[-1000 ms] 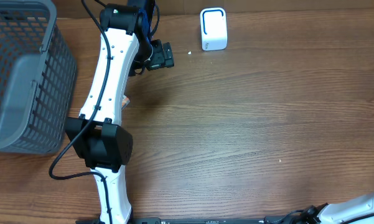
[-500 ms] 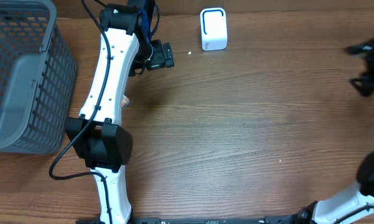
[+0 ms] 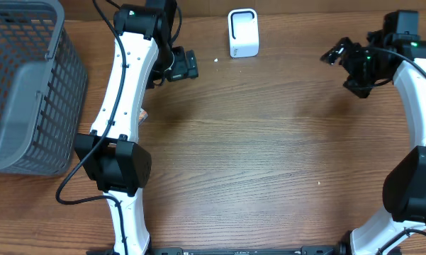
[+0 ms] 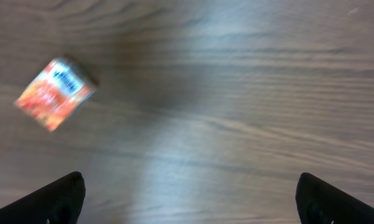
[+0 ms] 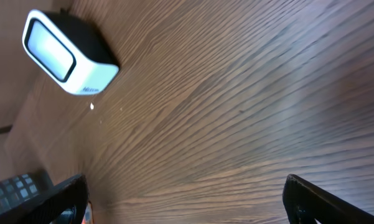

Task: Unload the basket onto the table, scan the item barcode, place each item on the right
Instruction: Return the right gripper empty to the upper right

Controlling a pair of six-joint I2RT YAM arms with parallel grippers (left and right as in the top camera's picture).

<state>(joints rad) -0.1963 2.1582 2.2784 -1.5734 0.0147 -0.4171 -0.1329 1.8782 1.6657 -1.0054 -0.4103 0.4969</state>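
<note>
Surroundings: basket (image 3: pixel 28 85) at 9 o'clock, scanner (image 3: pixel 243 33) at 12. Overhead, the left arm (image 3: pixel 124 92) mostly covers the carton (image 4: pixel 55 93). Left wrist view: carton on table (image 4: pixel 236 93), 10 o'clock, long axis apparently 8-to-2 (blurred). Both left gripper (image 4: pixel 190 199) and right gripper (image 3: pixel 346 71) spread wide, empty.

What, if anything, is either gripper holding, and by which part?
Nothing is held. The left gripper and right gripper both stand open and empty; the small orange-red carton lies free on the wooden table.

A brown wood-grain table (image 3: pixel 269 156) fills every view, softly lit.
</note>
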